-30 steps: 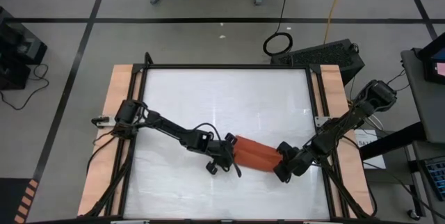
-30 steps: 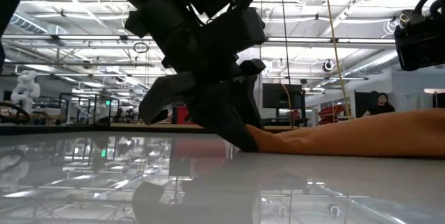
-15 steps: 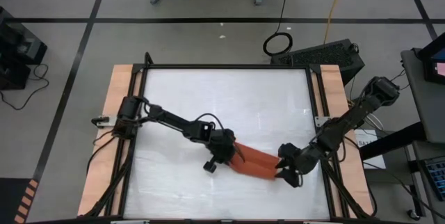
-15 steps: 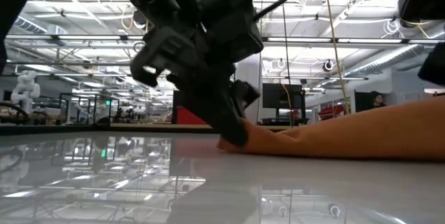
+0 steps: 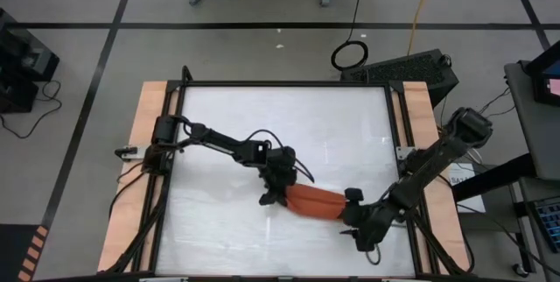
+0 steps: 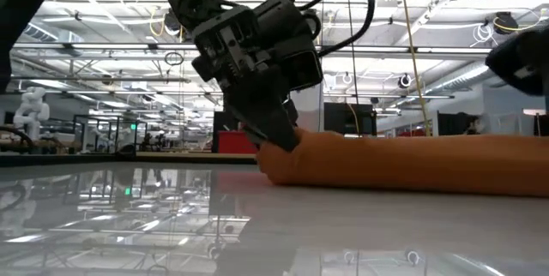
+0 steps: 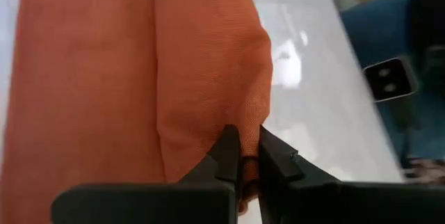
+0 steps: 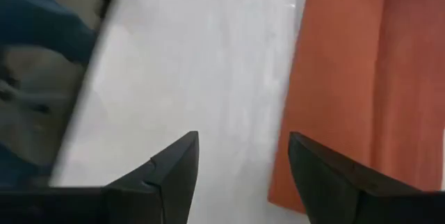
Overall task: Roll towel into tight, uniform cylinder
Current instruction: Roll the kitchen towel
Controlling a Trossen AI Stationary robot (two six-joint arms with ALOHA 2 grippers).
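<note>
Towel [image 5: 313, 202] folded into short orange strip, lying on white table [image 5: 227, 133] toward near edge, right of centre, long axis roughly left-right w/ slight tilt. Left end effector [image 5: 275, 193] at strip's left end, clenched on a pinch of fabric: in left wrist view fingers [image 7: 227, 156] nearly together w/ thin fold of towel [image 7: 139, 78] between them. Low view: same end effector [image 6: 273, 136] pressing down onto top of strip's end, towel [image 6: 403, 163] stretching away along table surface [image 6: 129, 225]. Right end effector [image 5: 357, 221] at strip's right end, close to near-right part of table, released: right wrist view shows fingers [image 8: 174, 172] spread wide, bare table [image 8: 208, 64] between them, towel [image 8: 361, 78] edge just beside one finger, nothing gripped. Left arm reaching in from left edge; right arm from right edge. Wooden side rails [image 5: 144, 142] flanking table top.
</note>
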